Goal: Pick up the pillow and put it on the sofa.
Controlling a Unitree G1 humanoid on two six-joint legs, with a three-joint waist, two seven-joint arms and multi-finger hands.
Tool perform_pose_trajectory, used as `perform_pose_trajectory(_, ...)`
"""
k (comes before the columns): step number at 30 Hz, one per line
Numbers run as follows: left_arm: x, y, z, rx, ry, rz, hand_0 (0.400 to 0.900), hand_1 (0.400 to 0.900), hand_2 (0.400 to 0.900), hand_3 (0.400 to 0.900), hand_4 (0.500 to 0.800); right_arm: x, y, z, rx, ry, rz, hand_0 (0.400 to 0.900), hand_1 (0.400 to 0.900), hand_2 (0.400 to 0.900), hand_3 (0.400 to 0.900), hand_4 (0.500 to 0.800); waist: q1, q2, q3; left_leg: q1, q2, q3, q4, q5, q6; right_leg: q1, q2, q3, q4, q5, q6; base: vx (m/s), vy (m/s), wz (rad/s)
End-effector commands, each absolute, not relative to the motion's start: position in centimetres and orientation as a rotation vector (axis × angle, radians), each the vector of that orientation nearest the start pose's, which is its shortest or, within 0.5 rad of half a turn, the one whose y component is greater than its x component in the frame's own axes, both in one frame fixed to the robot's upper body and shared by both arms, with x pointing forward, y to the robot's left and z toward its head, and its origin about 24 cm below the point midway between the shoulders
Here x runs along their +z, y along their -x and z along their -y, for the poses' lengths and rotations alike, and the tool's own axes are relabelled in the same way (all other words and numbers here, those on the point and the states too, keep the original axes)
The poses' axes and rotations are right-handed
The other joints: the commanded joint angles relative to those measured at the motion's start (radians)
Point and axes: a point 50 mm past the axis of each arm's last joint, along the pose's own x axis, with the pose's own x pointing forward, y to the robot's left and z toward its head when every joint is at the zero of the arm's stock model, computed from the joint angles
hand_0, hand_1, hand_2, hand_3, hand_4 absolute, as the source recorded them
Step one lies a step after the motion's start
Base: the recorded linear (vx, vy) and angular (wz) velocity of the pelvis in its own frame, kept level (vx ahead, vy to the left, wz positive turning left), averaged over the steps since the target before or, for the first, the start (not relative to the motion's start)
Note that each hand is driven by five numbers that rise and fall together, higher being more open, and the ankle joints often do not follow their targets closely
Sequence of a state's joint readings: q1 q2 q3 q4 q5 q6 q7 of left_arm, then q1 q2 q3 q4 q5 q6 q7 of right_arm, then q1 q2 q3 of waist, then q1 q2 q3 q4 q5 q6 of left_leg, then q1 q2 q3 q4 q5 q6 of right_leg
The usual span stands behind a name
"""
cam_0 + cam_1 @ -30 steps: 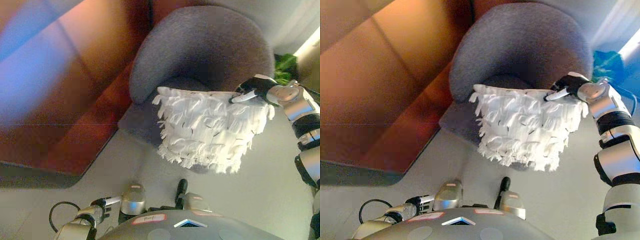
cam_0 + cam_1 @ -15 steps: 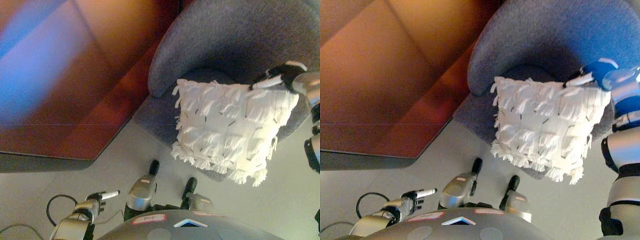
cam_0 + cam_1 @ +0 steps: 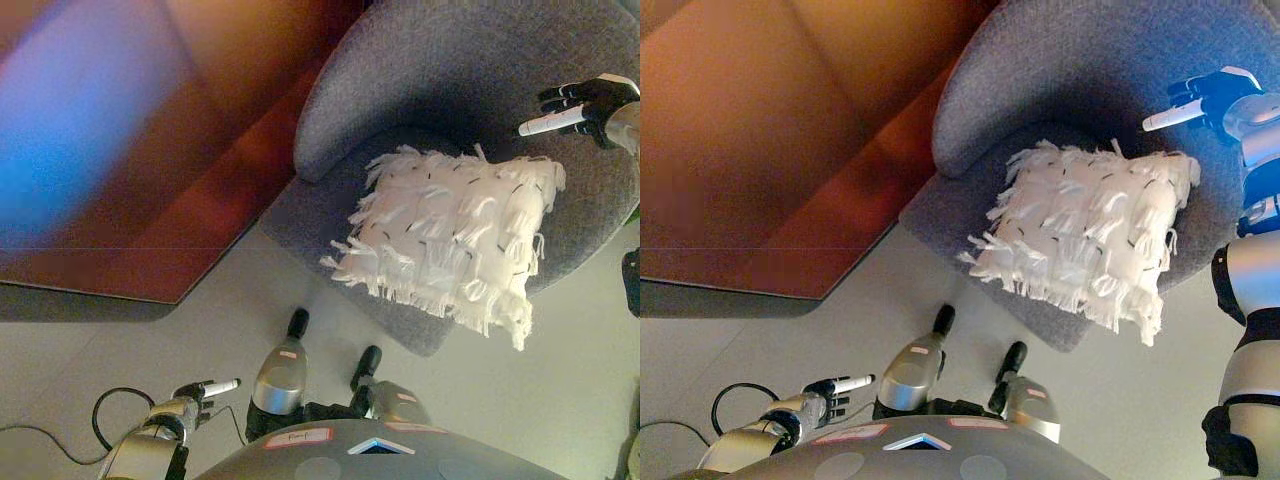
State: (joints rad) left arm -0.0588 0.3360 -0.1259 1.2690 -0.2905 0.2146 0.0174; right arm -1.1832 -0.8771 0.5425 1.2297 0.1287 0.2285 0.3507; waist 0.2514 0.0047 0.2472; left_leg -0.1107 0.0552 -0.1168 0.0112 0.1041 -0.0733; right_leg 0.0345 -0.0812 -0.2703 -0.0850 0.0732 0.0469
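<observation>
Pillow (image 3: 450, 235) now lies on the sofa (image 3: 450, 70) seat, no longer dangling from the right hand (image 3: 585, 100). That hand has let go, fingers loose, above the pillow's far corner. Left hand (image 3: 195, 395) idle near floor, fingers relaxed.

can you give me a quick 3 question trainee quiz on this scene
1. True or false: the right hand grips the white fringed pillow.
2. Where does the pillow lie? A) on the floor B) on the seat of the grey round armchair C) on the brown panel
3. Fill in: the left hand shows at the lower ____ of the view.

Key: 1 false; 2 B; 3 left.
</observation>
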Motion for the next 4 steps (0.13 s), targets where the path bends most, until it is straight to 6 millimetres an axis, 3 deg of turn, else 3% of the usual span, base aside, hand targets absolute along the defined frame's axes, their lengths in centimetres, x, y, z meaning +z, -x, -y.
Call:
perform_pose_trajectory(1,-15.0,-4.6,-29.8,0.326,-0.189,-1.487,0.9,0.9,0.9,0.9,0.8,25.9,-35.3,38.0,-0.361,0.71,-0.316,0.9,0.9,0.9,0.9,0.8,-0.018,-0.028,-0.109,-0.018,0.025,0.02,0.033,-0.048,-0.058,0.007,-0.004,0.022,0.082,-0.119,0.003,-0.01,0.095,-0.14)
perform_pose_trajectory(4,-15.1,-4.6,-29.5,0.319,-0.165,-1.473,0.9,0.9,0.9,0.9,0.8,23.0,-34.9,38.2,-0.314,0.599,-0.29,0.9,0.9,0.9,0.9,0.8,-0.049,-0.039,-0.138,0.016,0.022,0.042,0.017,-0.059,-0.051,0.018,-0.011,0.038,0.068,-0.11,0.014,-0.02,0.095,-0.16)
